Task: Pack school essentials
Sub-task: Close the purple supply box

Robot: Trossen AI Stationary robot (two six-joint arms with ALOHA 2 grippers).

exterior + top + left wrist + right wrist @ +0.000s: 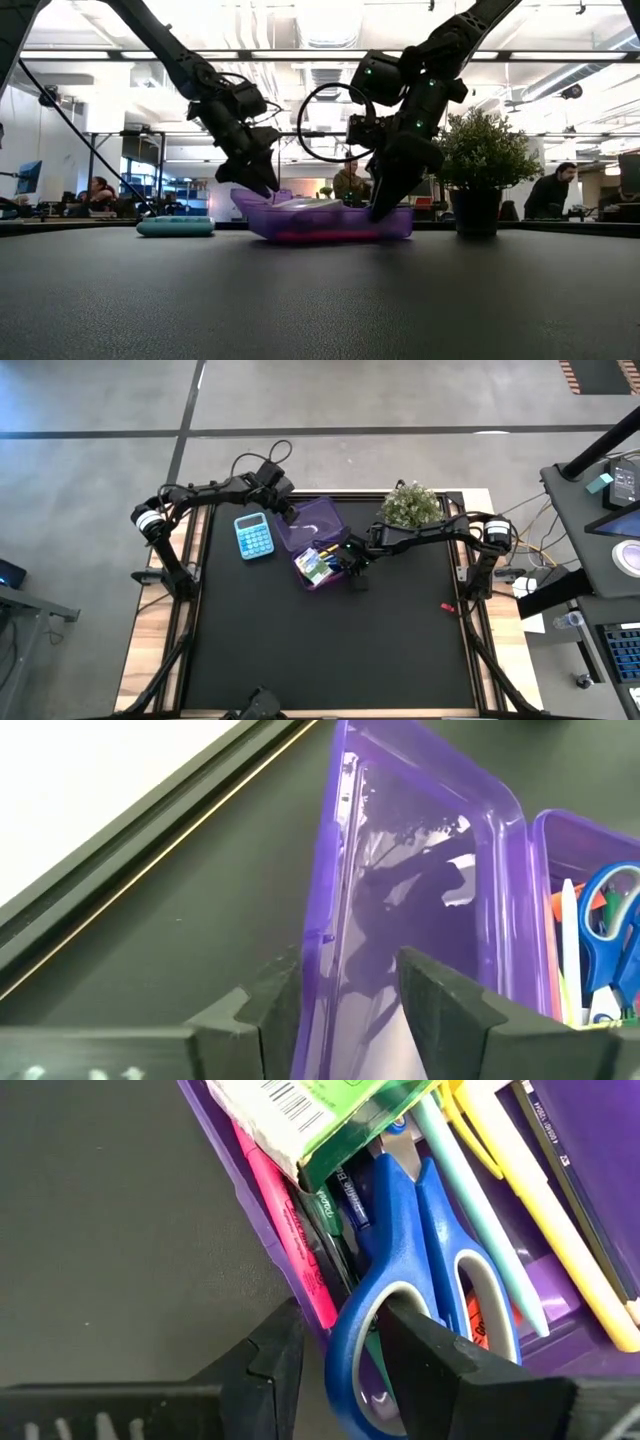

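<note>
A purple pencil box stands open at the table's far middle. Its base [322, 565] holds blue-handled scissors [420, 1230], a green-and-white packet [300, 1120], and pink [285, 1210], teal [480, 1230] and yellow [560, 1210] pens. The clear purple lid [318, 520] is tilted up on the far side and stays joined to the base. My left gripper [345, 975] is partly open around the lid's rim. My right gripper [345, 1320] is at the base's right end, closed to a narrow gap over its wall. My left gripper has the lid's left rim [322, 1010] between its fingers, one finger outside the lid and one inside it. It comes slanting down from the table's far left. The lid is tilted, with its left edge [242, 195] raised above the base. My right gripper straddles the base's wall [300, 1295], one finger outside over the mat and one inside. The scissors' handle loop [350, 1350] also lies in the gap. It slants down from the right. The base rests on the table. The fingers hide what they press.
A teal calculator [254, 536] lies on the mat left of the box. A potted plant [412, 506] stands at the far right, behind my right arm. A small red thing [447, 607] lies near the right edge. The mat's near half [320, 650] is bare.
</note>
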